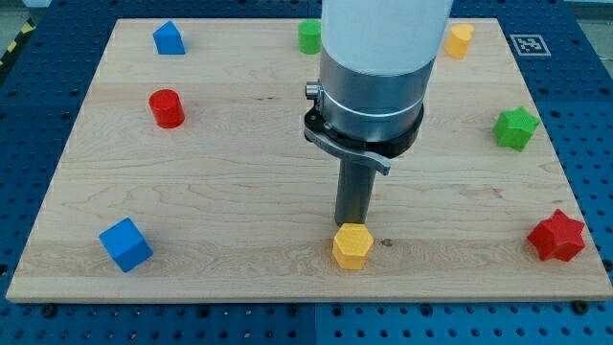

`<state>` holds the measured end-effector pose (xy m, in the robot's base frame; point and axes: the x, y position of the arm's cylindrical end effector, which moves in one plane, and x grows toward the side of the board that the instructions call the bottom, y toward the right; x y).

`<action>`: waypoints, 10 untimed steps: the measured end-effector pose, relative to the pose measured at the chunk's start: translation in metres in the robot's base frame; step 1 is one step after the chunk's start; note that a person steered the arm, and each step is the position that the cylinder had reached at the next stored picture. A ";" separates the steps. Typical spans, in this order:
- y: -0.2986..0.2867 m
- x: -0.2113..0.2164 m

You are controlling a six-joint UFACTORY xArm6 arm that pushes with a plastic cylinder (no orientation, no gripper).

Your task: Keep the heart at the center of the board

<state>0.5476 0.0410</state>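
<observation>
The yellow heart (461, 39) lies near the board's top right corner, just right of my arm's wide body. My dark rod comes down at the middle of the board's lower half. My tip (352, 224) sits right above the yellow hexagon (351, 246), touching it or nearly so; its very end is partly hidden by that block. The heart is far from my tip, up and to the right.
A blue triangle-like block (169, 38) is at top left and a red cylinder (167, 107) below it. A blue cube (125, 243) is at bottom left. A green block (309, 36) is at top, partly hidden by my arm. A green star (515, 127) and red star (556, 236) are at right.
</observation>
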 end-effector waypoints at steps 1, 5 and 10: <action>-0.002 -0.024; 0.055 -0.155; 0.253 -0.334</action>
<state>0.2141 0.2940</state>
